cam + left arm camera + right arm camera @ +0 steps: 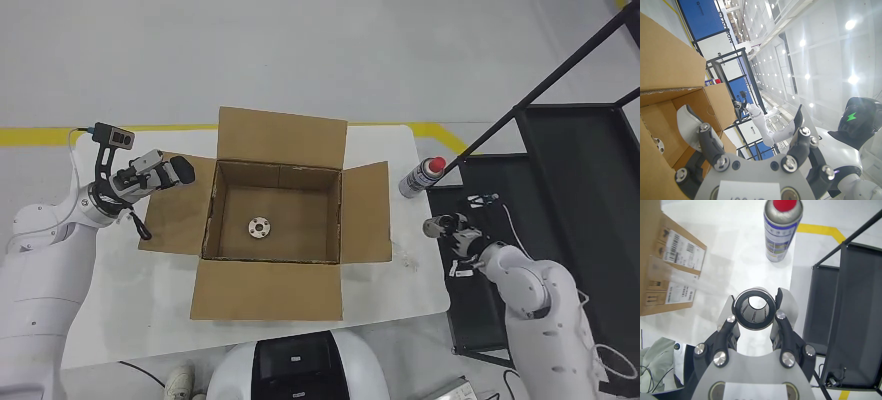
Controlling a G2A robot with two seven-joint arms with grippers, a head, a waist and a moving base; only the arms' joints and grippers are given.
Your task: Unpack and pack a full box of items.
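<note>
The cardboard box (280, 178) is sitting open in the middle of the bench (130, 300), its flaps folded outward. A small round flanged part (260, 228) is lying on the box floor, nearer the left wall than the right.

The left gripper (740, 111) is hanging above the box's left flap (175, 215), just outside the left wall. Its claw is released, the fingers spread wide with nothing between them.

The right gripper (755, 298) is hovering at the bench's right edge. It is grasping a linear bearing (755, 315), a short hollow metal cylinder pinched on both sides by the fingers.

A spray can (422, 177) with a red cap is standing upright near the bench's far right corner, apart from the gripper and from the box's right flap. A black rack (560, 200) is standing just beside the bench's right edge.
</note>
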